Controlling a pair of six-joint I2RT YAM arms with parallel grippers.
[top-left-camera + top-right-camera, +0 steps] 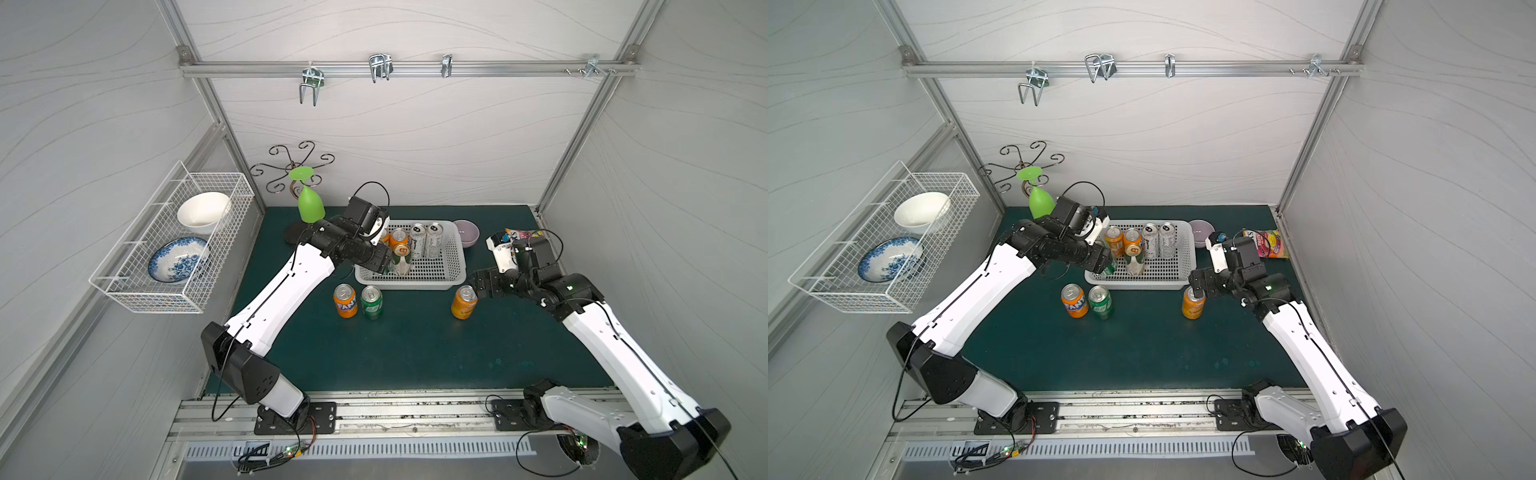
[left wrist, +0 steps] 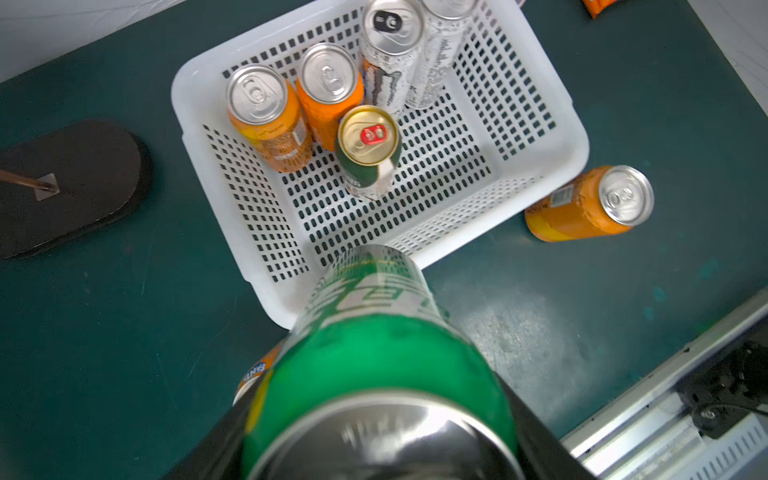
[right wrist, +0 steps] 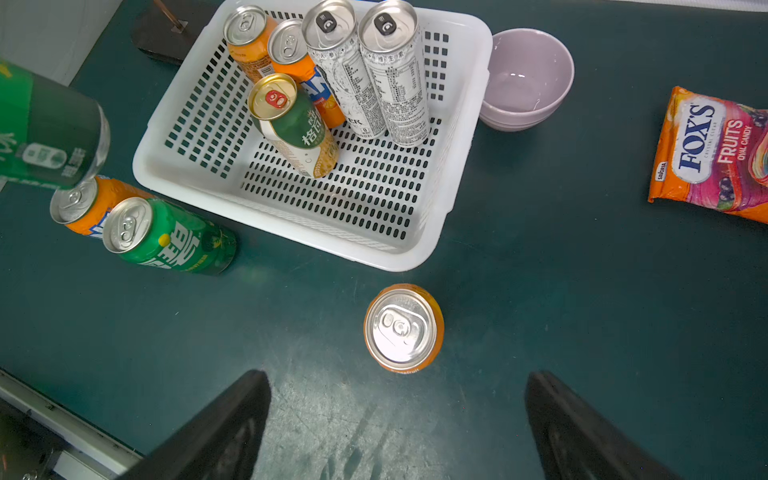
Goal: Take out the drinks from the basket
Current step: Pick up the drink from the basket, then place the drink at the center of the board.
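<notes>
We see the left gripper clamped on a held green can, in the air by the lower left corner of the basket, which sits just above the middle of both top views. Five drinks stand bunched in its upper left part: a pair of orange cans, a gold-topped can and two slim silver cans. The left arm hides the basket's left end. Below the basket on the green mat, a Fanta can and a standing green can stand side by side. To their right, a lone orange can sits under the right gripper, which is spread wide and empty. A lilac bowl sits just beside the basket's upper right corner, and a candy bag lies farther right.
</notes>
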